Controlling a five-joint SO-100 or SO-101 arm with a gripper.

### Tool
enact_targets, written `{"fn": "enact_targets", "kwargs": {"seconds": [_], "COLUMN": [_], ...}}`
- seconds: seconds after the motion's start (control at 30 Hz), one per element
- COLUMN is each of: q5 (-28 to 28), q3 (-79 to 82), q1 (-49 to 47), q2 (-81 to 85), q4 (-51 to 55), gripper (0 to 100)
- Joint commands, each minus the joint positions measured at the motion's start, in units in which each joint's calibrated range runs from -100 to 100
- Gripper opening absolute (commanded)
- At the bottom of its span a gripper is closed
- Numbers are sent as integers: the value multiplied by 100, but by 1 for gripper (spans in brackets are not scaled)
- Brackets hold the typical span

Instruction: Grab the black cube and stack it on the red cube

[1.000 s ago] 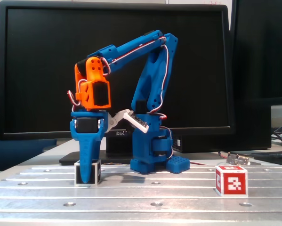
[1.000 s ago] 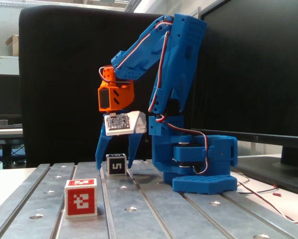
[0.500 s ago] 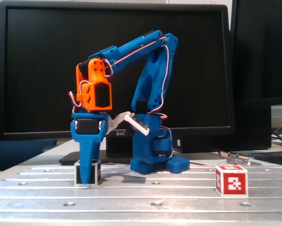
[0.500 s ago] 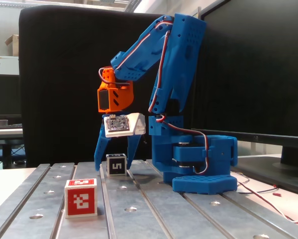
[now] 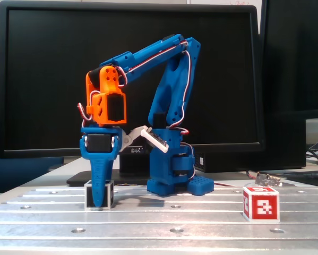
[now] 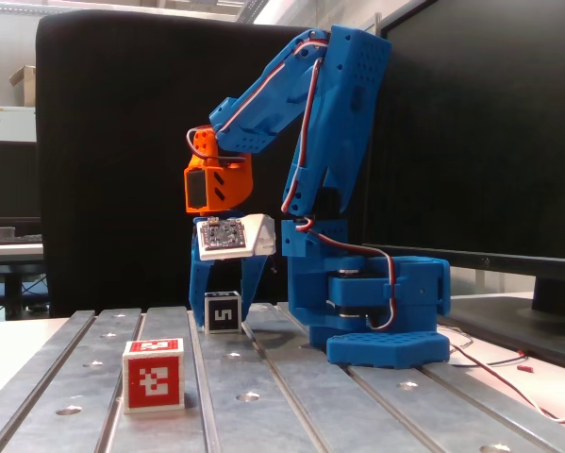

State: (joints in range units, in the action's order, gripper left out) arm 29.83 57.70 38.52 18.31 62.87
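Blue plastic hand [image 6: 223, 307] has narrowed over the last half second; your fingers now pinch the small black cube numbered 5 [image 6: 223, 312] on the grooved metal tabletop [image 6: 291, 406]. Lifting looks next; the red patterned cube [image 6: 154, 376] waits well apart.

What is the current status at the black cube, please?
Gripper down, fingers straddling black cube, whether shut unclear. Cube on the table. Red cube apart, top bare. Path clear.
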Motion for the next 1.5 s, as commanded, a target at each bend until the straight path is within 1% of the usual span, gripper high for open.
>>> {"fn": "enact_targets", "kwargs": {"seconds": [0.0,0.63,0.83,1.03,1.23,1.3,1.47], "q5": [20,15,15,-32,-43,-148,-727], "q3": [-76,-184,-718,-1071,-1885,-2102,-2527], "q1": [35,28,13,-304,-644,-821,-1633], "q2": [82,91,91,91,91,91,91], "q4": [62,105,677,1028,1644,1832,2251], "gripper": [18,18,18,19,19,19,18]}}
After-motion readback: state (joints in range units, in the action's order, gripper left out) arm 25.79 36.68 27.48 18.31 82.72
